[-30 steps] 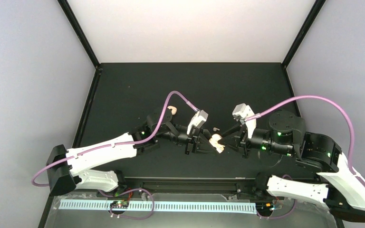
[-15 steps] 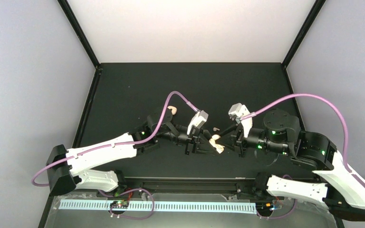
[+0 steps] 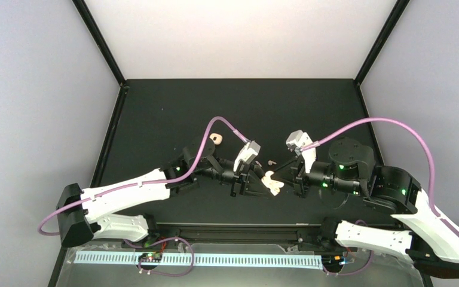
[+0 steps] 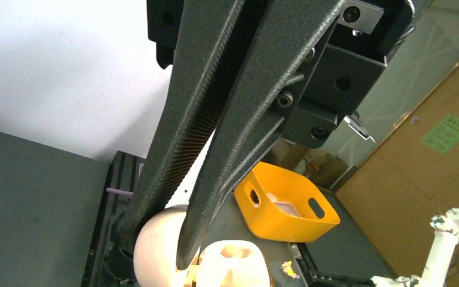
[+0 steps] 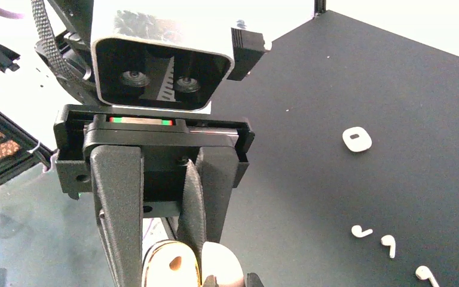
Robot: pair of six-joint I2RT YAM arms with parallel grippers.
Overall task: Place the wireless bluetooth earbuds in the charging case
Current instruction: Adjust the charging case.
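The cream-white charging case [image 3: 271,182] hangs open above the table, and my left gripper [image 3: 262,182] is shut on it. In the left wrist view my left gripper [image 4: 155,246] pinches the rounded lid [image 4: 149,257], with the socketed body [image 4: 236,263] beside it. My right gripper [image 3: 282,174] meets the case from the right. Only its tips [image 5: 232,280] show, at the lid's lower edge [image 5: 221,260], and they stand apart. The case shows between them. Three earbuds [image 5: 361,231] lie on the black table at the lower right. One earbud [image 3: 271,162] lies just behind the case.
A second small white case [image 3: 216,137] lies shut on the table behind the left arm, and the same case [image 5: 357,139] shows in the right wrist view. A yellow basket [image 4: 287,209] stands off the table in the background. Purple cables loop over both arms.
My right gripper has moved slightly left against the held case. The left arm has shifted a little, with its grip unchanged.
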